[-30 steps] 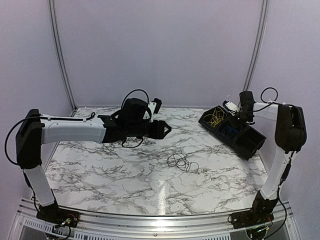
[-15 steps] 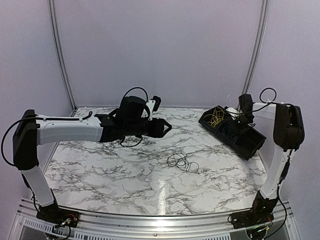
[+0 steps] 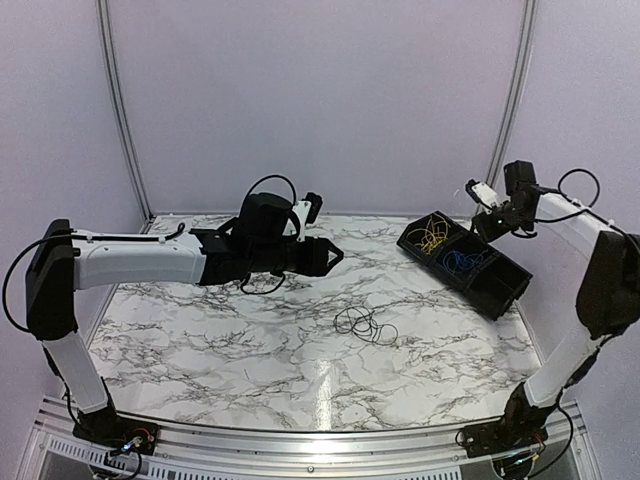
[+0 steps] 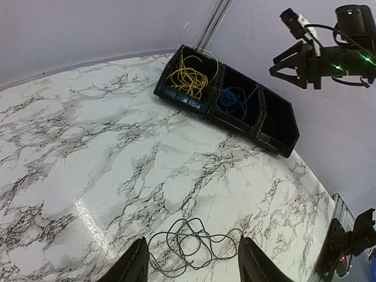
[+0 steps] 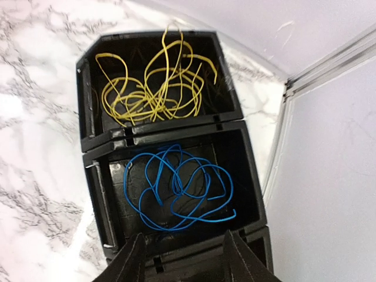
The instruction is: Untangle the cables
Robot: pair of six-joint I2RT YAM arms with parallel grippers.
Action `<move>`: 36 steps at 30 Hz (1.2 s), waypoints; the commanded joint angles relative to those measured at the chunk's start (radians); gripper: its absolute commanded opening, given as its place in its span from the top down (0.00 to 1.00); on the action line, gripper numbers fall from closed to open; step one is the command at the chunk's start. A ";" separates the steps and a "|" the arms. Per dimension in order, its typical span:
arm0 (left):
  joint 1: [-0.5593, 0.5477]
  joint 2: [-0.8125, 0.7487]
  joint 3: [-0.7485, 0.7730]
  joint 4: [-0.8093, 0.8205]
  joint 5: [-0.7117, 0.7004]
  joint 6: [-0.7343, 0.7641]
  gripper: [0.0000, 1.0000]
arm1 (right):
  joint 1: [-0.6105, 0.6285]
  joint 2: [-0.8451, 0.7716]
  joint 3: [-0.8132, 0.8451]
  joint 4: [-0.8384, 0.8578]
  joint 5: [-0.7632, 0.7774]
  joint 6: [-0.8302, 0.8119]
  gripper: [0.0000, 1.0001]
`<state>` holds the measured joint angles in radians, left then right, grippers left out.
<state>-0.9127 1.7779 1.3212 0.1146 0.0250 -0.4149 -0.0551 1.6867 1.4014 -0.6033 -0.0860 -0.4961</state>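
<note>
The left jaws stand released and empty above the tabletop. The black cable lies in a loose coil on the marble below them, slightly nearer and to the right, apart from both fingers. The right jaws are released too, with nothing between them, and hang high over the black tray at the far right. There the blue cable sits in the middle compartment directly beneath, and the yellow cable in the next one, farther left.

Entry: legible txt, labels, brands, nos., signs: none. We checked all 3 views; black tray, marble desk & arm housings carry no markings we can read.
</note>
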 commanded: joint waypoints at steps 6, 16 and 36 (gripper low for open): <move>0.000 0.078 0.028 -0.108 -0.046 -0.071 0.46 | 0.103 -0.258 -0.230 0.054 -0.363 -0.037 0.54; 0.000 0.293 0.092 -0.145 0.228 -0.255 0.59 | 0.451 -0.181 -0.349 -0.001 -0.453 -0.194 0.53; -0.003 0.296 0.086 -0.110 0.238 -0.247 0.56 | 0.529 0.042 -0.365 0.006 -0.390 -0.179 0.72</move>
<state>-0.9127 2.1124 1.4006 -0.0120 0.2615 -0.6724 0.4633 1.7252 1.0229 -0.6121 -0.4847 -0.6827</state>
